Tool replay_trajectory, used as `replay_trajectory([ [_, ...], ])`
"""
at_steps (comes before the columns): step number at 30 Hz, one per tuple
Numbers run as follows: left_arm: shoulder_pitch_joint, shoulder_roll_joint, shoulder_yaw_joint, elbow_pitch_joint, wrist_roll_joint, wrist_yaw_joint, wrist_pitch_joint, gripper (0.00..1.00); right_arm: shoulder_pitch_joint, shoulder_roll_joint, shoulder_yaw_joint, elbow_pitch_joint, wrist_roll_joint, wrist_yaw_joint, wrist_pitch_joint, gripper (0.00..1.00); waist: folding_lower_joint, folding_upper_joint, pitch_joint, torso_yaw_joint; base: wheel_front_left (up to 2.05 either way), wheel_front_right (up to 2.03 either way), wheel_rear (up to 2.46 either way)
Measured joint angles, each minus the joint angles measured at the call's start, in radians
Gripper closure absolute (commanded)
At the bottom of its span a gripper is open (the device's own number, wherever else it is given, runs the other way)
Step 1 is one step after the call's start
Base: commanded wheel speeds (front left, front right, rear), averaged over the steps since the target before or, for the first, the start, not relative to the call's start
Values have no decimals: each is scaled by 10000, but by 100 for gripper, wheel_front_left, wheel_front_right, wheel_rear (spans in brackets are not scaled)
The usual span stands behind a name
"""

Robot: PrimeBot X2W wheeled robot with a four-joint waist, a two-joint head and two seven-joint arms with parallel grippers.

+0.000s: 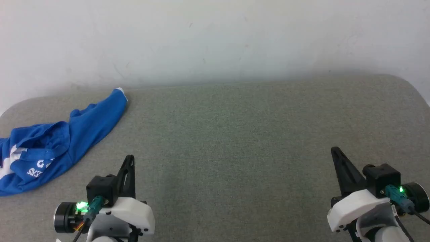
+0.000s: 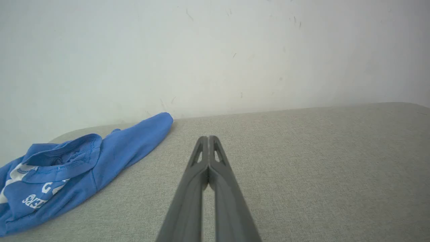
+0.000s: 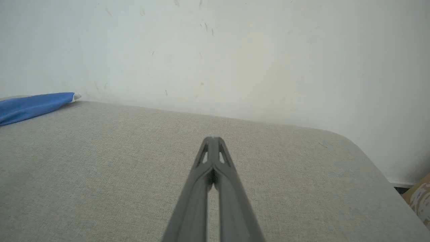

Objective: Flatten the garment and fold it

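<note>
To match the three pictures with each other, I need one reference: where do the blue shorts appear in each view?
Head view: blue shorts at the left edge, middle height, crumpled.
Left wrist view: blue shorts at lower left, one leg reaching toward the wall.
Right wrist view: blue shorts, a leg end at the far left edge.
Shared landmark: the white wall behind the grey surface.

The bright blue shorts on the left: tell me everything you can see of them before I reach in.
The bright blue soft shorts lie crumpled at the far left of the grey fabric-covered table, partly cut off by the head view's edge. The stitched waistband gapes open on top; one leg stretches toward the back wall, ending in white trim. White lettering and a white stripe show among the folds. Only the table touches them.
</note>
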Motion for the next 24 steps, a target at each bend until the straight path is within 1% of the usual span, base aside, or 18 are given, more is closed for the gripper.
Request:
replay_trajectory([
  [24,0,0,0,0,0,0,0,100,-1,0,0,0,0,0,0,100,0,0,0,0,0,0,0],
])
